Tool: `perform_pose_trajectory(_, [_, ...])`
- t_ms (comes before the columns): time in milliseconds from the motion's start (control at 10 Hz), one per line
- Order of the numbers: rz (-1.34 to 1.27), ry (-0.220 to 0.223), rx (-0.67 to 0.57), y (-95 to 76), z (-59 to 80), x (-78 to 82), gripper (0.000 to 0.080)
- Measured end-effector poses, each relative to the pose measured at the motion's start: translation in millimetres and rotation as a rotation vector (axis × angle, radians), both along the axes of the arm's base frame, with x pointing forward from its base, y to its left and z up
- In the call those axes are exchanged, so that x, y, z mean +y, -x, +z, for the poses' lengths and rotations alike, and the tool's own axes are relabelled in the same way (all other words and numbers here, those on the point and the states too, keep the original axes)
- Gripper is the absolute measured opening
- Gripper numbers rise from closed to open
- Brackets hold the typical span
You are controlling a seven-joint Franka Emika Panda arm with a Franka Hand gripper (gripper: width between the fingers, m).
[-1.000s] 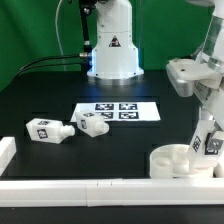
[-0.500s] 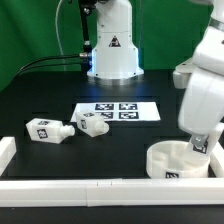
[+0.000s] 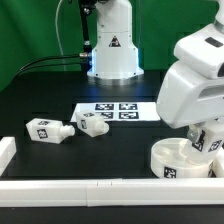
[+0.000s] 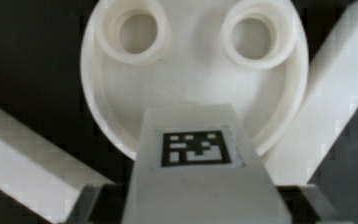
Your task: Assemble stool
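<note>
The jaws are clamping one white leg (image 4: pixel 197 170) between them. It is filling the gap from side to side, its square tag facing the wrist camera. The seat (image 4: pixel 194 85) is lying flat on the counter (image 3: pixel 60 95), directly beyond the jaws' tips, and the leg's far end is overlapping its near edge in the wrist view. Holding the leg lengthwise along the jaws' axis is probably meant to let its end go straight into a socket. The seat is lying with its open side toward the jaws for the same reason.

The wrist view is showing two oval sockets (image 4: pixel 137 33) on the seat's far half, past the leg's end. I cannot tell whether the leg is touching the seat or hanging just above it. The exterior view is hiding much of this, as the held leg is covering part of the seat (image 3: pixel 170 160) and the arm's bulky white body is leaving only a tagged piece of the leg (image 3: pixel 211 143) peeking out.

That view is adding what the wrist camera is missing. Two loose legs (image 3: pixel 45 129) are lying side by side, well away from the jaws, near the marker board (image 3: pixel 120 110).
</note>
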State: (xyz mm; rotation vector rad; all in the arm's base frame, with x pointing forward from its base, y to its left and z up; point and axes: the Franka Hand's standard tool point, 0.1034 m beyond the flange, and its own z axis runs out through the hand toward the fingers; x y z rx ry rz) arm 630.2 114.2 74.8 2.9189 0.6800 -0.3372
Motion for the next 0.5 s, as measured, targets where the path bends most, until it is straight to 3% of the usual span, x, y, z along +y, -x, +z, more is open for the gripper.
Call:
perform_pose_trajectory(300, [-0.442,-0.017,-0.063,-1.5,-2.2,-11.9,0.0334])
perform_pose_trajectory(500, [-0.55,0.005,-0.079,-1.3,-2.2,-7.7,0.0334])
